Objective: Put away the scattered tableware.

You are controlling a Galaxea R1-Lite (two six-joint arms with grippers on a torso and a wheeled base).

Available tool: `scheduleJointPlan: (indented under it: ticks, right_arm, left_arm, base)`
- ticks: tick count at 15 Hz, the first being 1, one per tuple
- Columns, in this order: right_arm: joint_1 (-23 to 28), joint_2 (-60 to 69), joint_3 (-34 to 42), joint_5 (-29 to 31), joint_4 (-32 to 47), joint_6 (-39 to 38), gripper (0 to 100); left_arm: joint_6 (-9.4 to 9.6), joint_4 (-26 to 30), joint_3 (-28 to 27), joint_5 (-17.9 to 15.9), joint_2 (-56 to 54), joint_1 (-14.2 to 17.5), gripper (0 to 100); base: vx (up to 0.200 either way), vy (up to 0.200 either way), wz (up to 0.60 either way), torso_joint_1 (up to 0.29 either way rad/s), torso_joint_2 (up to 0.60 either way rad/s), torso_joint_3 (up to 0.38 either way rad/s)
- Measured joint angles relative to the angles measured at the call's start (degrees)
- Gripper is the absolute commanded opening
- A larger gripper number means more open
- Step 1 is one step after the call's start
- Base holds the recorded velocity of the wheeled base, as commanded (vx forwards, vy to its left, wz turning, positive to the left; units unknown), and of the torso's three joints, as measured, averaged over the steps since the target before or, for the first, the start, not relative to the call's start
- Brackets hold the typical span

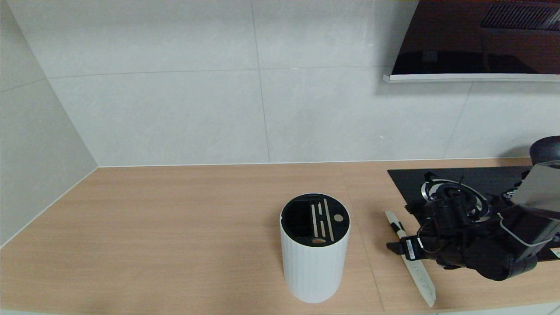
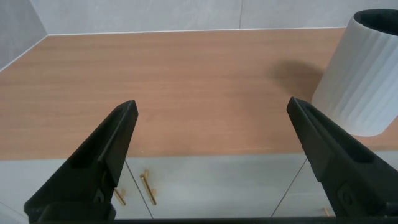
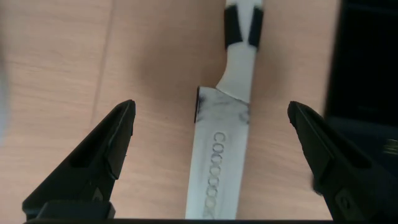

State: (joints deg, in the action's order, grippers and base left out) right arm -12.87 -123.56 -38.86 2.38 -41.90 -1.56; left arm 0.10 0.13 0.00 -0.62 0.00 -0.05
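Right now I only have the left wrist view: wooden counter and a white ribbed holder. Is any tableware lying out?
Observer: Yes. A white knife lies flat on the counter, between the holder and the black cooktop.
Operator: Where is the other arm?
Observer: The right gripper hangs directly above that knife, open, with a finger on each side where blade meets handle.
Operator: What does the holder's top look like?
Observer: A black insert with narrow slots and one larger opening.

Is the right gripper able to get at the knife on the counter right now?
Probably yes: the right gripper hangs open directly above the knife, a finger on each side, nothing between.
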Motion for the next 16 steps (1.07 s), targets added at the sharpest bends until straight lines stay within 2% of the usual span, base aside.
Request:
scheduleJointPlan:
  ticks: [4,16]
  right_arm:
    - [0.00,-3.25,-0.09,2.86,-3.07,-0.10,100]
    - [0.21,-5.51,-0.20,4.02,-3.50,-0.05,100]
  left_arm:
    - [0.00,0.00,0.00,0.00,0.00,-0.02,100]
    - [0.00,-0.02,0.00,0.00,0.00,0.00,100]
  base:
    - [0.000,0.000,0.00,0.000,0.00,0.000]
    - [0.000,0.000,0.00,0.000,0.00,0.000]
